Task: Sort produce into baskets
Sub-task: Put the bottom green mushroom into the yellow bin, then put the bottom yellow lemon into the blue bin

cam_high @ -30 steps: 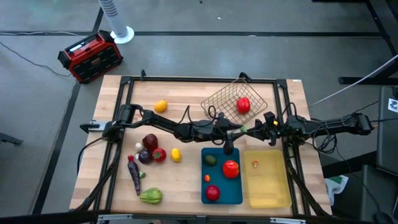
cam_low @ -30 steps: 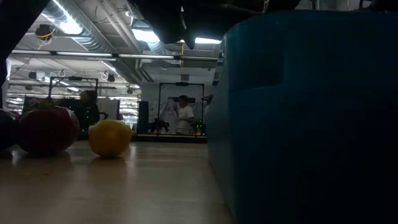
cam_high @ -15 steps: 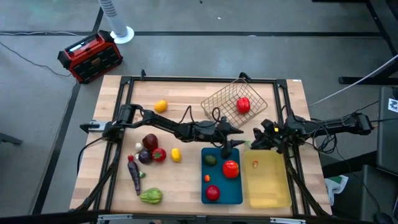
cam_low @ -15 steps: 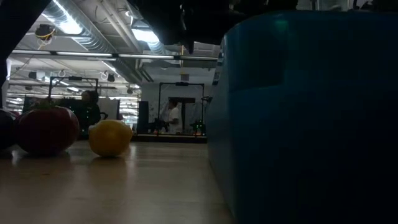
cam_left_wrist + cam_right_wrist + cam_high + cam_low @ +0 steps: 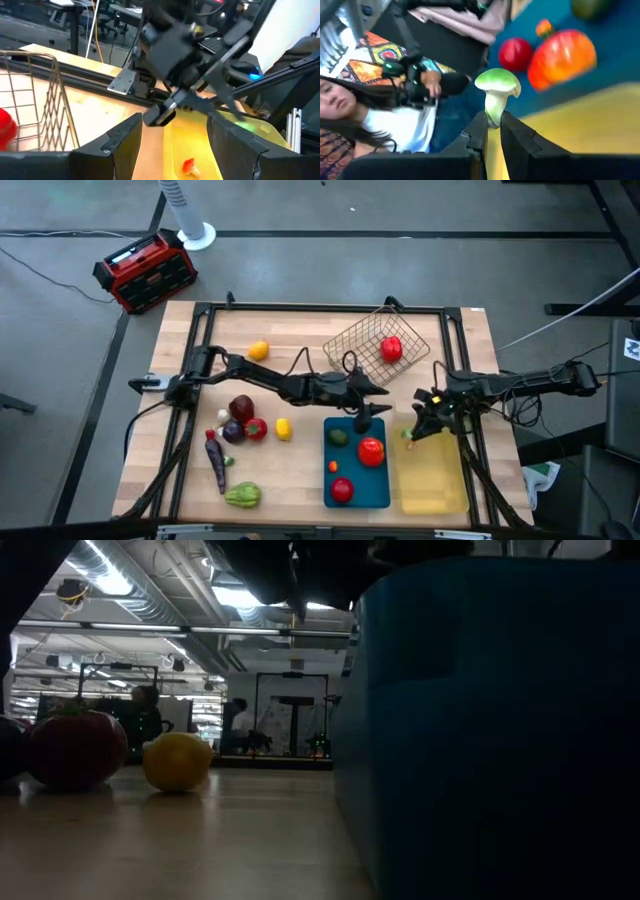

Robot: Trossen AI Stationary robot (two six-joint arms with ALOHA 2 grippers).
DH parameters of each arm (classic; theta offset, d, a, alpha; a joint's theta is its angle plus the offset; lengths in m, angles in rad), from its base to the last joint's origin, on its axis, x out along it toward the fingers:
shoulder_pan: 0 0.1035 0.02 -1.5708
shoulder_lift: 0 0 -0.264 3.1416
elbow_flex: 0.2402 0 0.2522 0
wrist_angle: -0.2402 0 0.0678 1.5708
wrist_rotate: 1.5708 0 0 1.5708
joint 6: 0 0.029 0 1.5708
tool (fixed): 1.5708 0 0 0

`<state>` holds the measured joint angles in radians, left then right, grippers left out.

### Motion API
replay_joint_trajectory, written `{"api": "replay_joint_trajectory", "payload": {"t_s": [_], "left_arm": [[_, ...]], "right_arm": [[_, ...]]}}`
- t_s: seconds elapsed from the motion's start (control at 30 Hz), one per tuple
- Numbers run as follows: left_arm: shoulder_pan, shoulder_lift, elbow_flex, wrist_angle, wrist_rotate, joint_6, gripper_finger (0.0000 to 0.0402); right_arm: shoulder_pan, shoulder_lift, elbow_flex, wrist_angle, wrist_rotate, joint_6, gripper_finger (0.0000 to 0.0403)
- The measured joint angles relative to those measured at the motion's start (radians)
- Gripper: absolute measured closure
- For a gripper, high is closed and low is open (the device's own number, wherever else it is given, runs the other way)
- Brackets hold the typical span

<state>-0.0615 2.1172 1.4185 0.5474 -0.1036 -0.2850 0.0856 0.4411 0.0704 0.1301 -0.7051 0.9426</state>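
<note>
**Right pincer carrying mushroom to yellow tray; sort about half done**

Right pincer clamps green mushroom over yellow tray; left pincer parted, empty, over blue tray; blue tray holds four; wire basket one; about eight loose near desk's left edge.

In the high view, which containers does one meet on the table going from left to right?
Wire-mesh basket → blue tray → pale yellow tray.
</note>
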Motion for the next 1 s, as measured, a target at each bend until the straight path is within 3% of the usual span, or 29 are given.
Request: {"api": "replay_joint_trajectory", "payload": {"t_s": [0.27,0.6,0.87,1.0], "left_arm": [[0.014,-0.112,0.0,-0.295,0.0,0.056,0.0182],[0.003,-0.291,0.0,-0.891,0.001,0.026,0.0182],[-0.023,-0.346,0.0,-1.248,0.03,-0.049,0.0182],[-0.046,-0.344,0.0,-1.392,0.051,0.066,0.0182]], "right_arm": [[0.0,0.001,0.0,-0.136,-0.022,0.002,0.0356],[-0.001,0.001,0.0,-0.134,-0.025,0.023,0.0351],[-0.001,0.001,0.0,-0.133,-0.022,0.029,0.027],[-0.001,0.001,0.0,-0.134,-0.021,0.029,0.0233]]}}
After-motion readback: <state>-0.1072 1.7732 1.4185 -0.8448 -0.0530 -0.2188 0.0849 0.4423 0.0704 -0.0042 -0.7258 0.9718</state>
